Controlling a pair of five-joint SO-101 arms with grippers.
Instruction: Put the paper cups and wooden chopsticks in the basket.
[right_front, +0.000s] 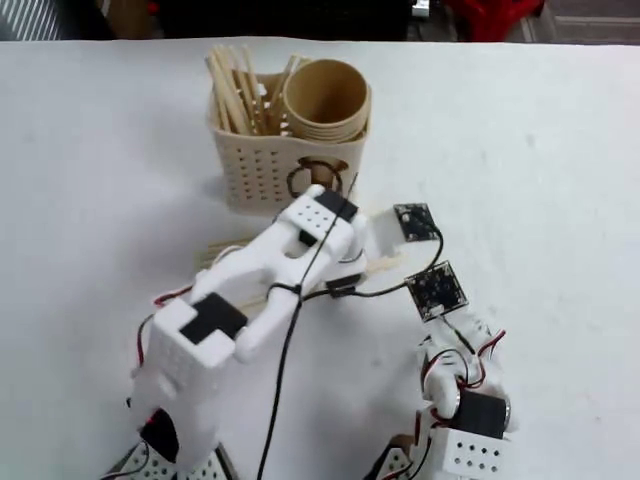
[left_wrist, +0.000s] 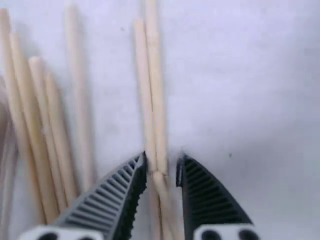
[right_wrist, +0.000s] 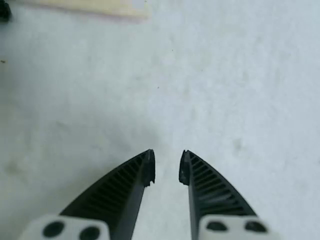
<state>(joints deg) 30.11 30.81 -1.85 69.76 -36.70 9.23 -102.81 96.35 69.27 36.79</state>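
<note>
The basket (right_front: 262, 170) at the table's (right_front: 520, 150) 12 o'clock already holds the paper cups (right_front: 326, 100) and a bundle of sticks, so the step in hand looks like gathering the loose chopsticks (left_wrist: 152, 100) lying at the basket's 6 o'clock. The left gripper (left_wrist: 161, 167) straddles a pair of them, jaws narrowly apart and seemingly not yet clamped; next it must pinch firmly, lift and carry toward 12 o'clock. The right gripper (right_wrist: 166, 167) hovers slightly parted and empty near 5 o'clock.

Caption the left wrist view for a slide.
Left pincer straddling two wooden chopsticks on the table, other chopsticks lying beside them.
</note>
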